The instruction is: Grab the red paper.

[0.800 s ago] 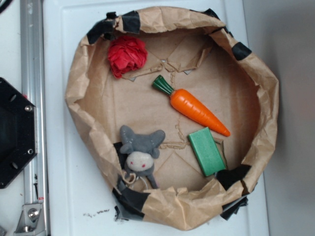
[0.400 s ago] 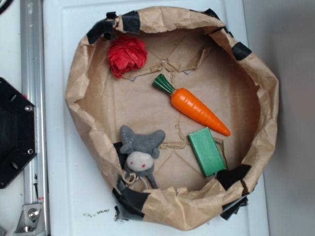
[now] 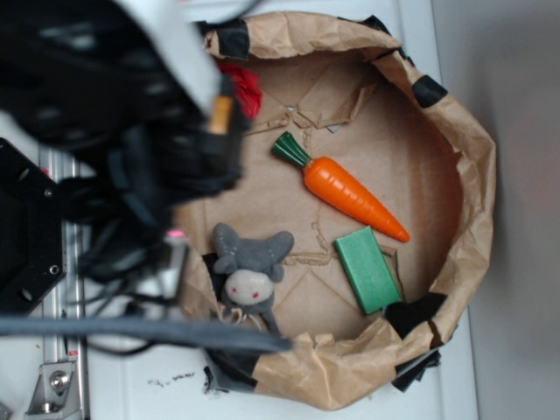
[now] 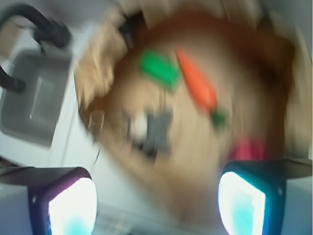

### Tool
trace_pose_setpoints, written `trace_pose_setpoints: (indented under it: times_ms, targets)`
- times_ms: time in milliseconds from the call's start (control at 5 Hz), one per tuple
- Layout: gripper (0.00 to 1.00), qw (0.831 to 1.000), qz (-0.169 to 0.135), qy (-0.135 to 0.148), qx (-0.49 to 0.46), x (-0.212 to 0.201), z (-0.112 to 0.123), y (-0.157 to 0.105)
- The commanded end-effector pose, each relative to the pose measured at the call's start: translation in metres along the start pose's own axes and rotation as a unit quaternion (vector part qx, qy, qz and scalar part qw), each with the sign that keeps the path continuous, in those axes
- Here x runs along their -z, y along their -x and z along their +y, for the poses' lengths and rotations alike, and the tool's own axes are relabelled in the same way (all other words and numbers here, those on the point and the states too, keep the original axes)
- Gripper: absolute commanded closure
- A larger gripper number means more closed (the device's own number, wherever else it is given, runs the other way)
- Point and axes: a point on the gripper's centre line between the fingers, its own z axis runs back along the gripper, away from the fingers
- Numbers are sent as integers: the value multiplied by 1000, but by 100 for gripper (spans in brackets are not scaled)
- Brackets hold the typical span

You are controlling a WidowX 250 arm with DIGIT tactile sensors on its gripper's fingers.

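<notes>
- Robot arm (image 3: 131, 114) is being seen as a dark, blurred mass at the left of the exterior view, covering the upper-left rim of the brown paper nest (image 3: 472, 175).
- Gripper (image 4: 156, 200) is being shown in the wrist view with its two pale fingertips (image 4: 72, 205) spread wide at the bottom corners; nothing is being held between them.
- Red paper (image 3: 247, 87) is being mostly hidden by the arm in the exterior view; only a small red edge is showing, inside the nest near its upper-left wall. In the wrist view it is being glimpsed as a pink-red smear (image 4: 249, 147) just above the right-hand fingertip.
- Grey stuffed animal (image 3: 249, 271) is being kept in the lower-left part of the nest, close to the taped rim.
- Orange toy carrot (image 3: 346, 188) is lying diagonally in the middle of the nest, green top pointing up-left.
- Green block (image 3: 367, 269) is resting just below the carrot's tip, near the lower-right wall.
- Black tape (image 3: 429, 89) is being seen in patches along the nest's rim.
</notes>
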Motion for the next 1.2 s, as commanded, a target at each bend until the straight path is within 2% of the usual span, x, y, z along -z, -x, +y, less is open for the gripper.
trace_pose_setpoints:
  times_ms: [0,200,400,600,1000]
  targets:
    - [0,979,153,-38,130,89,29,-13]
    - [0,947,227,-93,206,105,46,30]
    - [0,949,235,-117,176,83,68,66]
    - [0,965,190,-122,136,76,97,85]
    - [0,965,190,-122,136,76,97,85]
